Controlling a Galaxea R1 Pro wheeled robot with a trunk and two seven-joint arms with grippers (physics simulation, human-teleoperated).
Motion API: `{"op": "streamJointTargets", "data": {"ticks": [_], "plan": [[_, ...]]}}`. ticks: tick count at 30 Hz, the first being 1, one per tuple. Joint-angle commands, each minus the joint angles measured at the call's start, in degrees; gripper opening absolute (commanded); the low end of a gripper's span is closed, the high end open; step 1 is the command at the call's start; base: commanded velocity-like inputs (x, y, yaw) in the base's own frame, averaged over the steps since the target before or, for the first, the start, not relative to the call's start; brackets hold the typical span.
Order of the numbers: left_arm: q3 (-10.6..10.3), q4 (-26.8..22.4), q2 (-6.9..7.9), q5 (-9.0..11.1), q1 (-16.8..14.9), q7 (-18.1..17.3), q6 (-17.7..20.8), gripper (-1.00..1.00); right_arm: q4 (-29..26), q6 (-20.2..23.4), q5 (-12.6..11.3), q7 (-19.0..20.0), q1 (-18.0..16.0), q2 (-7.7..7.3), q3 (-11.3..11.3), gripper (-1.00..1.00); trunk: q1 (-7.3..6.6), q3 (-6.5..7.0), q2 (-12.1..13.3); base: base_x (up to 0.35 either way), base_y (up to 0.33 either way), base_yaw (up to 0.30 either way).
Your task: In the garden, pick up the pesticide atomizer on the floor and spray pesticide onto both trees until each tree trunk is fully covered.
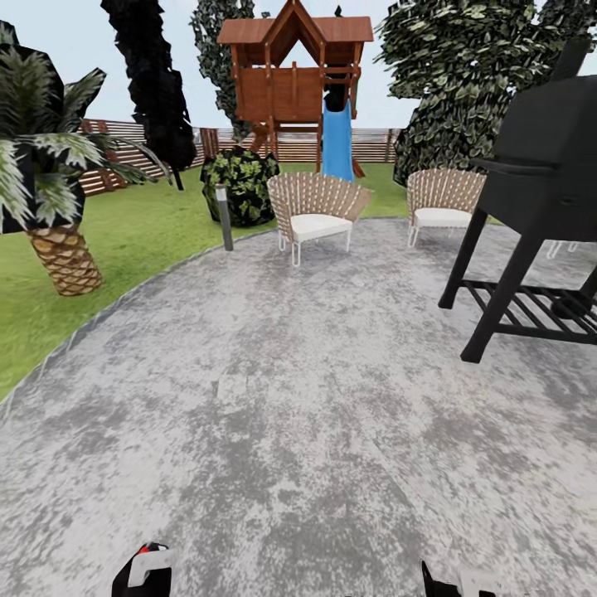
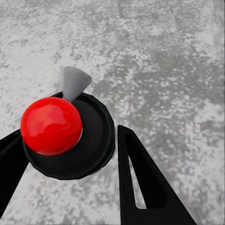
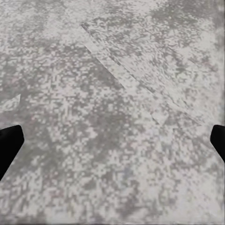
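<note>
Going from left to right in the head view: one short palm with a scaly trunk stands on the lawn. Behind it runs a brown slat fence. One thin dark-leaved tree rises near the fence. One round bush sits just behind a single grey post light at the edge of the paving. One wooden playhouse with a blue slide stands further back. Two woven chairs with white cushions sit at the far rim of the paving, the nearer chair left of the other chair. One large leafy shrub or tree fills the upper right. One black grill on angled legs stands at the right on the mottled grey paved patio.

The pesticide atomizer shows in the left wrist view as a black round body with a glossy red ball on top and a grey cone-shaped nozzle. It sits between the two black fingers of the left gripper, which seem closed against its sides, held above the paving. In the head view a bit of red and white at the bottom edge left of centre is probably the same atomizer.

The right gripper has its fingers spread wide, holding nothing, over bare paving.
</note>
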Motion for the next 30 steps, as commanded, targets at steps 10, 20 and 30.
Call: {"op": "streamJointTargets", "data": {"ticks": [10,20,30], "plan": [[0.2,-0.1,-0.01,-0.4,0.0,0.3,-0.2,-1.0,0.1,-0.2,-0.3,0.0,0.0,0.0,0.1,1.0,-0.01,-0.04,0.0,0.0,0.0,-0.3],[0.2,-0.2,-0.05,-0.4,0.0,0.6,-0.2,-1.0,0.1,-0.2,-0.3,0.0,0.0,0.0,0.0,1.0,-0.01,-0.04,0.0,0.162,0.0,-0.3],[0.2,-0.3,-0.08,-0.4,0.0,0.7,-0.2,-1.0,0.1,-0.2,-0.3,0.0,0.0,0.0,0.0,1.0,-0.01,-0.04,0.0,0.335,0.0,-0.3]]}}
